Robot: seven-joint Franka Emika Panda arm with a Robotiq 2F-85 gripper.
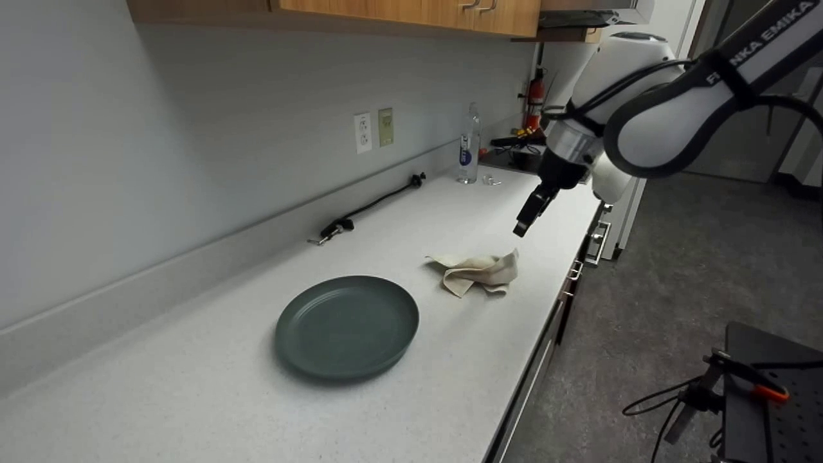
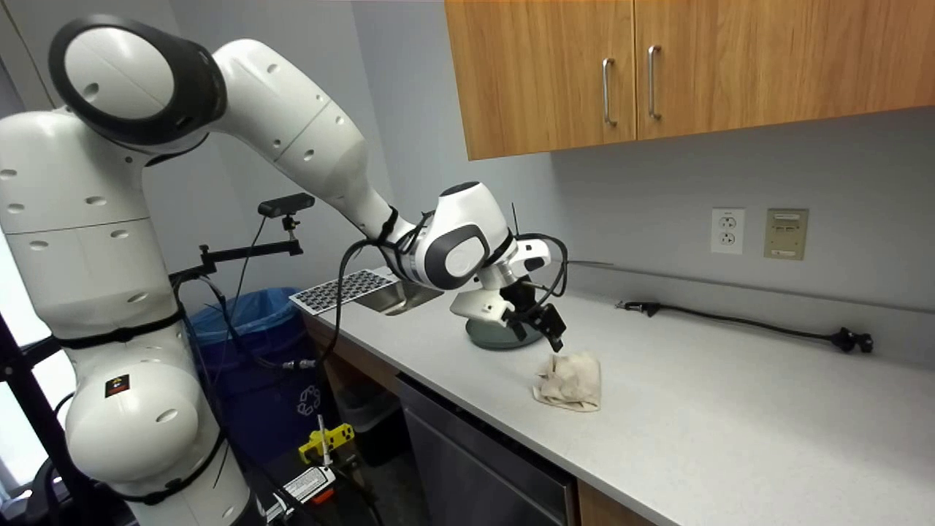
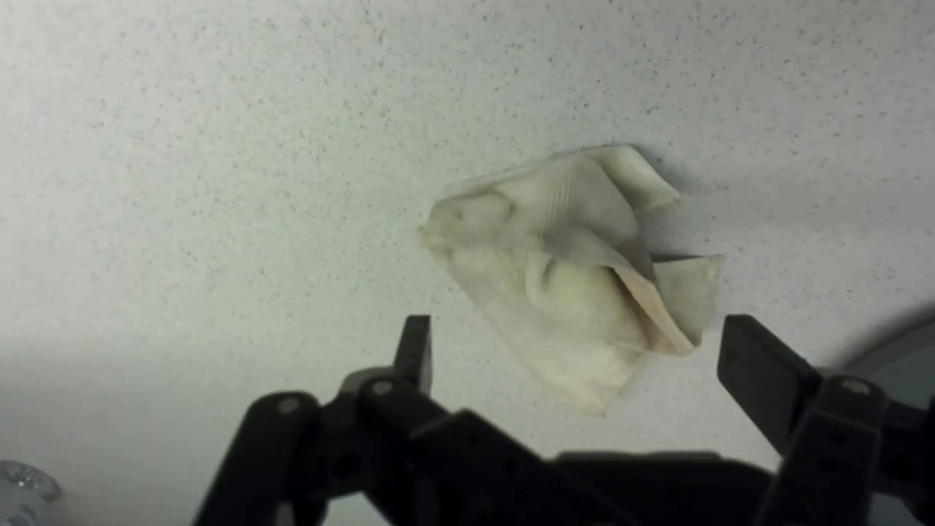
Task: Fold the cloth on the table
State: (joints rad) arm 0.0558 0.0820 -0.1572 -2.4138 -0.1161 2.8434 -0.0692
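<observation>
A crumpled cream cloth [image 1: 482, 271] lies on the white countertop [image 1: 212, 392], and it also shows in an exterior view [image 2: 573, 383]. In the wrist view the cloth [image 3: 562, 292] has uneven folds, with one flap lifted on its right side and corners sticking out. My gripper [image 3: 577, 321] is open and empty, its two black fingers set wide apart. In both exterior views the gripper [image 1: 522, 226] [image 2: 542, 339] hangs above the counter, apart from the cloth. Nothing is between the fingers; the cloth lies below them.
A dark green plate [image 1: 347, 328] sits beside the cloth, and its edge shows in the wrist view [image 3: 906, 358]. A clear bottle [image 1: 470, 145] stands near the wall. A black clamp arm [image 2: 730, 319] lies along the backsplash. Wooden cabinets [image 2: 540, 73] hang above.
</observation>
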